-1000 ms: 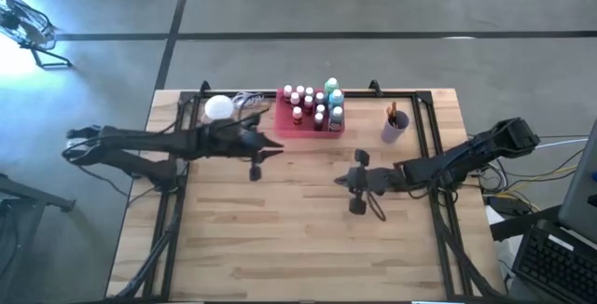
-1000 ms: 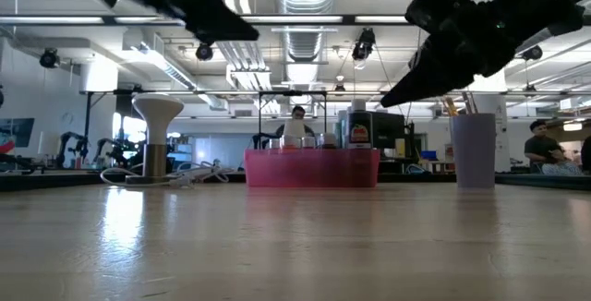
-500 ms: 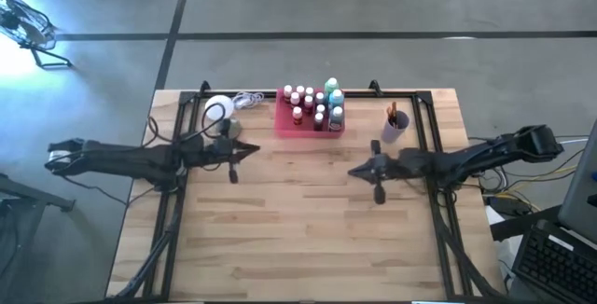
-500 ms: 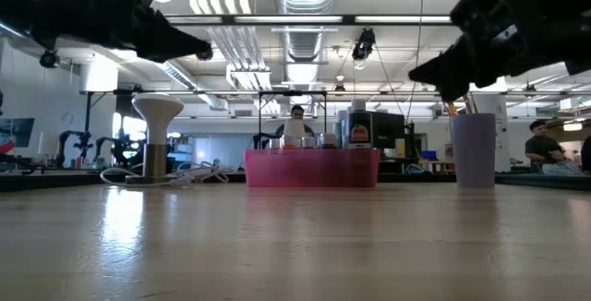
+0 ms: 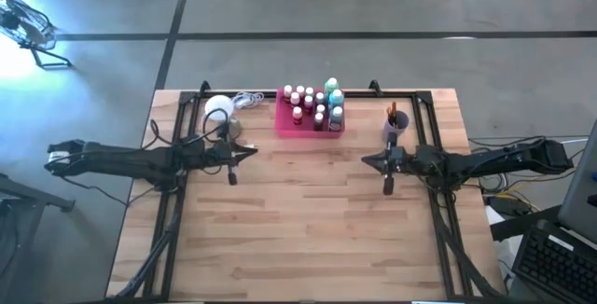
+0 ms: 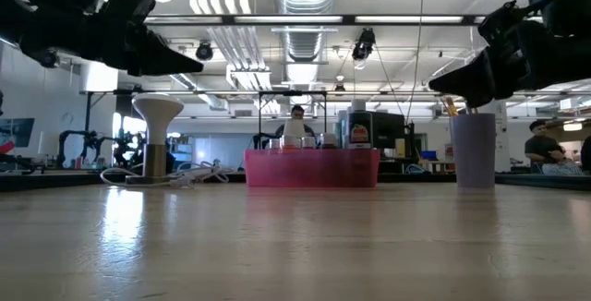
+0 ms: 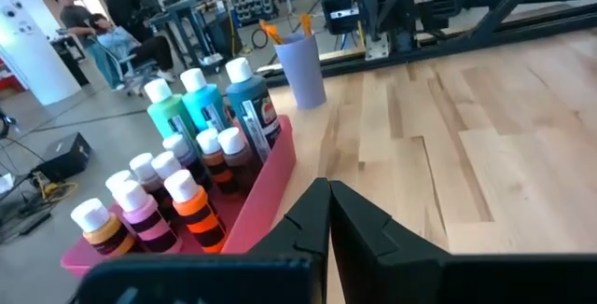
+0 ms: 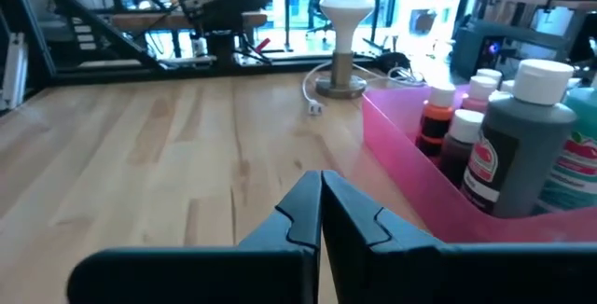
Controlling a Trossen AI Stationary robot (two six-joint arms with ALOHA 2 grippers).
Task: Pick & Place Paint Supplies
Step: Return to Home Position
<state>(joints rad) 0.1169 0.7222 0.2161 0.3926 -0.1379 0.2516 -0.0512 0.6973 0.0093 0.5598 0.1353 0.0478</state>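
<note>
The paint supplies stand at the table's far edge. Several white-capped small bottles and the taller green and blue bottles stand upright in a pink tray. Paintbrushes stick up out of a lilac cup to the tray's right. My left gripper hovers shut near the tray's left front corner, pointing level toward the table's right. My right gripper hovers shut in front of the cup, pointing level toward the table's left. Both are also seen shut in their wrist views, left and right; neither holds anything.
A white globe lamp with its coiled cord stands left of the tray. A black frame runs along the table's left, far and right sides. The wooden tabletop between and in front of the arms is bare. People sit in the room beyond.
Both arms have drawn back from the table's middle. My left gripper has gone toward the left edge and down, levelling out. My right gripper has gone toward the right edge and a little toward the far edge, turning from slanting to level. Nothing on the table has moved.
</note>
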